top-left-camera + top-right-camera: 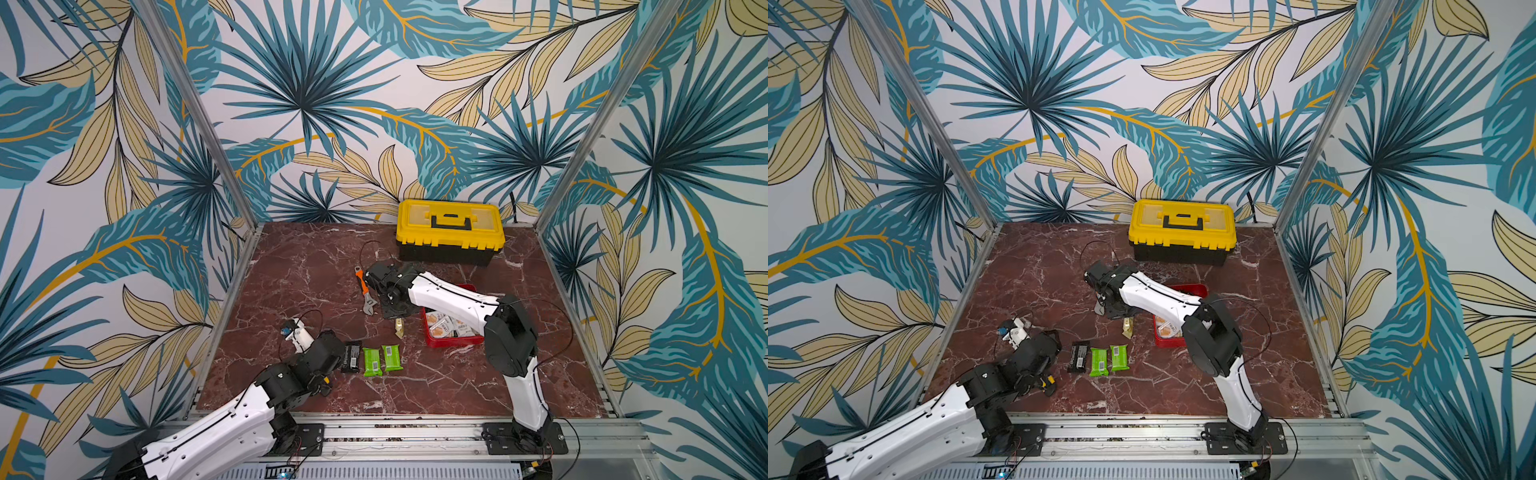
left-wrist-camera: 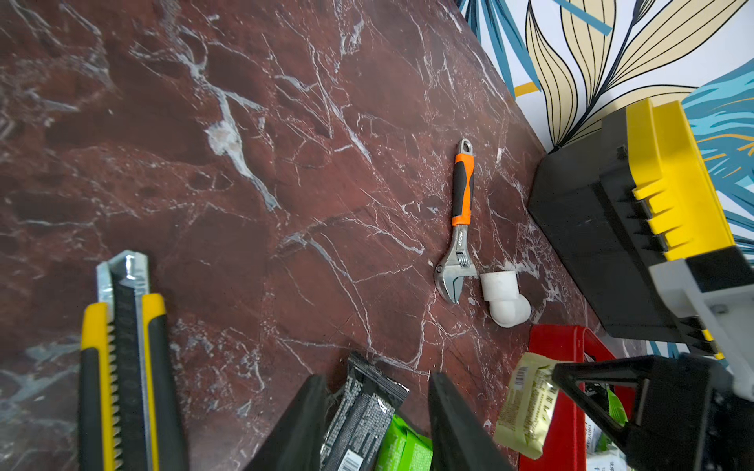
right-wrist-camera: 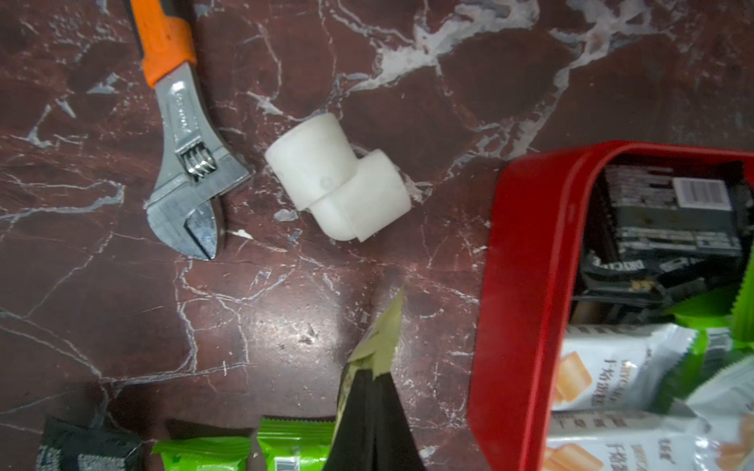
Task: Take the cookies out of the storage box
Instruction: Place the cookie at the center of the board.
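Three packets point(image 1: 372, 361) lie in a row on the counter point(image 1: 291, 282), already out of the box point(image 1: 453, 341). The right gripper point(image 3: 373, 374), jaws pinching a cream packet point(image 3: 383, 330), hangs between row and box. The left gripper point(image 2: 375, 391) stands part-spread and looks empty. Many cookies point(image 1: 444, 326) are left inside.

My right arm point(image 1: 449, 297) hides much of storage box point(image 1: 453, 343), right of centre in top view; cookies point(image 1: 442, 326) there too small to read.
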Robot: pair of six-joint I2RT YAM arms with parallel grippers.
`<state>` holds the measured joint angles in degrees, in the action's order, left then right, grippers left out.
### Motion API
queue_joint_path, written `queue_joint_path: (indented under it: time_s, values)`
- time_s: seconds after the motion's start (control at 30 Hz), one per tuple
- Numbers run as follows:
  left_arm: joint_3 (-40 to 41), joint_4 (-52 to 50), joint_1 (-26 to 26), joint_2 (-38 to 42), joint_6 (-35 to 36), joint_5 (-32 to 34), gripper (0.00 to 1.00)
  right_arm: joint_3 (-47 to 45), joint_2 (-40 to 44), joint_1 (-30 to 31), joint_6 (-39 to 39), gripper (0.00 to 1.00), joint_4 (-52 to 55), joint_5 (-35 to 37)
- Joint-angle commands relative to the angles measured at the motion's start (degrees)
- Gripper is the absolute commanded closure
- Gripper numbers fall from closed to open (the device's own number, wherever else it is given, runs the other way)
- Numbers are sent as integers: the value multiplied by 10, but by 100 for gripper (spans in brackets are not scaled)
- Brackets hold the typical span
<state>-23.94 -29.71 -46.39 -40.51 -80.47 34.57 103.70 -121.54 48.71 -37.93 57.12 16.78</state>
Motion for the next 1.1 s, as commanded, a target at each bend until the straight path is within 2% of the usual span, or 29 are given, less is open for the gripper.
queue_joint_path:
  time_s: [0.0, 0.23, 0.3, 0.4, 0.6, 0.7, 0.83, 1.07]
  values:
    - [27, -29, 3, 21, -2, 5, 54, 28, -30, 12, -8, 100, 31, 17]
    - [30, -29, 3, 34, 12, -1, 54, 84, -84, 25, -7, 99, 41, 10]
    - [28, -27, 3, 34, 21, -5, 54, 97, -89, 28, -3, 85, 41, 5]
    - [24, -19, 3, 34, 40, -11, 55, 108, -78, 32, -4, 75, 41, 4]
    - [-3, 31, 3, 3, 106, -33, 55, 89, 5, 31, 5, 71, 41, 45]
    - [-27, 79, 3, -37, 145, -65, 54, 49, 68, 26, 9, 70, 33, 72]
    - [-73, 129, 1, -113, 191, -129, 53, -49, 174, 3, 7, 70, 6, 78]
    - [-183, 205, -63, -279, 249, -162, 44, -244, 359, -105, -20, 69, -24, 23]
